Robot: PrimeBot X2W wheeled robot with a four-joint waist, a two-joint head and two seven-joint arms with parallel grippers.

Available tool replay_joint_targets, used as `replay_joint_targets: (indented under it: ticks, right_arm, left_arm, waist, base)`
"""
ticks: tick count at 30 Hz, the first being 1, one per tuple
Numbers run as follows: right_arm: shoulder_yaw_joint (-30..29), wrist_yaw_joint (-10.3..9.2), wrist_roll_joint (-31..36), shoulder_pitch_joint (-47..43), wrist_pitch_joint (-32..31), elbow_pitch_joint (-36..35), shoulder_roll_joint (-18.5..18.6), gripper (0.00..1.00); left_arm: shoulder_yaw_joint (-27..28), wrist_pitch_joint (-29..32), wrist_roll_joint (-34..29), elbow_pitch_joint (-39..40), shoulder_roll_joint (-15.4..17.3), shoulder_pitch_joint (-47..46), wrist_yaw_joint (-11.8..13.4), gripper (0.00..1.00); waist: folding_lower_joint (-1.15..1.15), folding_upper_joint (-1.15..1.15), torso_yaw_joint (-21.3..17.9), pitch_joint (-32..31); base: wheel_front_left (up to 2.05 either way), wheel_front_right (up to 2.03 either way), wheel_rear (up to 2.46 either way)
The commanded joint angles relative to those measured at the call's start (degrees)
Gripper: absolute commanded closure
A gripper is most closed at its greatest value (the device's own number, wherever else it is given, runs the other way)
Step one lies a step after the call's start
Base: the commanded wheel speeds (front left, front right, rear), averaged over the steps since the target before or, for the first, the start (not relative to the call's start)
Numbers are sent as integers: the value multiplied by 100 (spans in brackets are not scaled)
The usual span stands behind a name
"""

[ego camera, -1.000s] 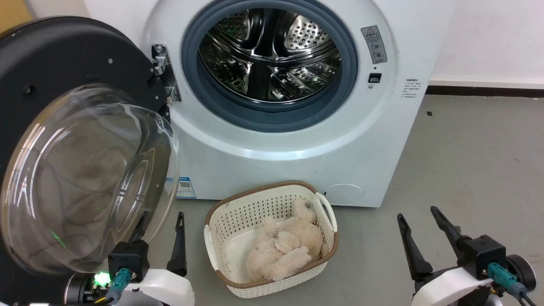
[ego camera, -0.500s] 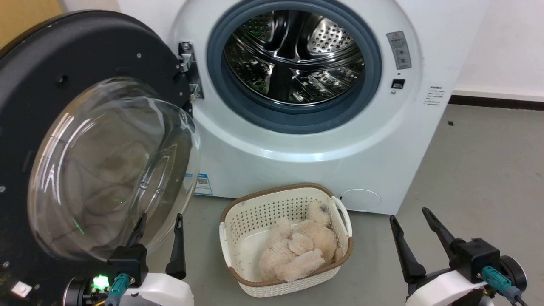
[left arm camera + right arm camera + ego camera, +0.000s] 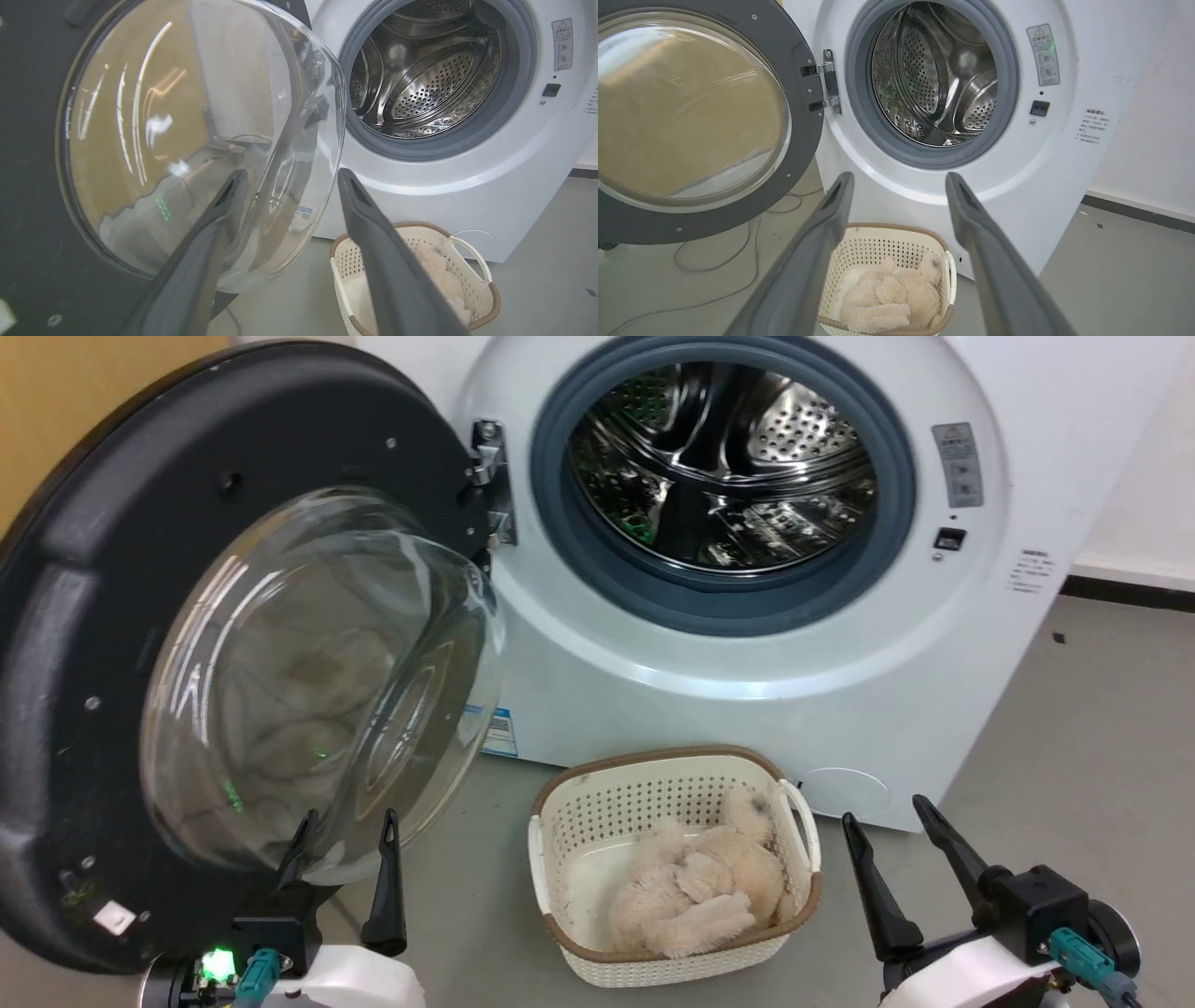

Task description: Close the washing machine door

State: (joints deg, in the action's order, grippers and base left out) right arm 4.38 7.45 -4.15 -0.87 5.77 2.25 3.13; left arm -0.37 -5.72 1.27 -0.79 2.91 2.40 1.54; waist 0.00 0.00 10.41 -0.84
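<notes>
Washing machine door (image 3: 308,681) stands open — left fingers (image 3: 386,882) parted near its glass.

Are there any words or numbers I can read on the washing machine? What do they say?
No text here is clear enough to quote.
Grey sticker beside the drum on the washing machine: a warning triangle, words too small.
Dark print further right: blurred.
Blue-and-white sticker low on the front: too small.
</notes>
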Motion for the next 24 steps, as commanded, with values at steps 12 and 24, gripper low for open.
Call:
replay_joint_targets:
  ticks: [12, 24]
  right_arm:
    - [242, 2, -168, 78, 191, 149, -13, 0]
    - [527, 2, -311, 309, 346, 370, -2, 0]
  left_arm:
    - [90, -196, 61, 102, 5, 166, 117, 0]
    - [211, -352, 132, 259, 5, 295, 237, 0]
  waist:
    - [0, 0, 445, -4]
    - [0, 0, 792, 49]
  base:
    - [0, 0, 0]
    - [0, 0, 0]
